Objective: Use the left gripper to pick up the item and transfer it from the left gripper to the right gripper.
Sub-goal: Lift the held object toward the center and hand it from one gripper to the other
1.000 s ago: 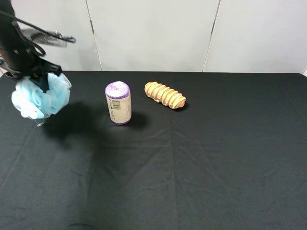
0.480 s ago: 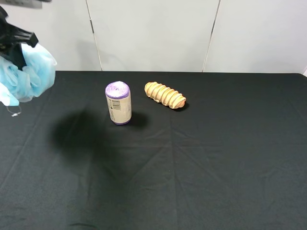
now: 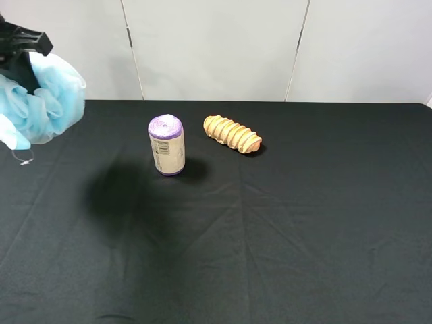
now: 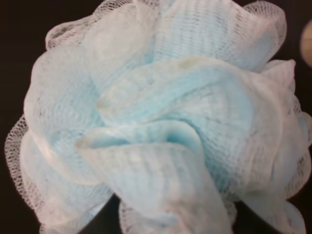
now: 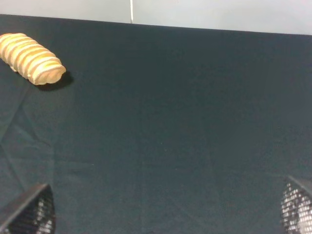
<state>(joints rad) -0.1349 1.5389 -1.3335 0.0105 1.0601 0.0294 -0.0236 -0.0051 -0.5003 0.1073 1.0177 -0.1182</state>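
- Pinching the item (image 3: 47,98) aloft at far left with the left gripper (image 3: 25,64); pickup done, handover pending.
- Next: bring across to the right gripper (image 5: 163,209), spread wide and empty.

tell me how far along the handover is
Done: the pickup. The left hand is shut on the pouf and holds it in the air, clear of the table, at the far left of the overhead view.
In hand: the pouf is aloft, ready to carry across.
Left: the transfer. The right hand is open with nothing between its fingers and does not show in the overhead view.
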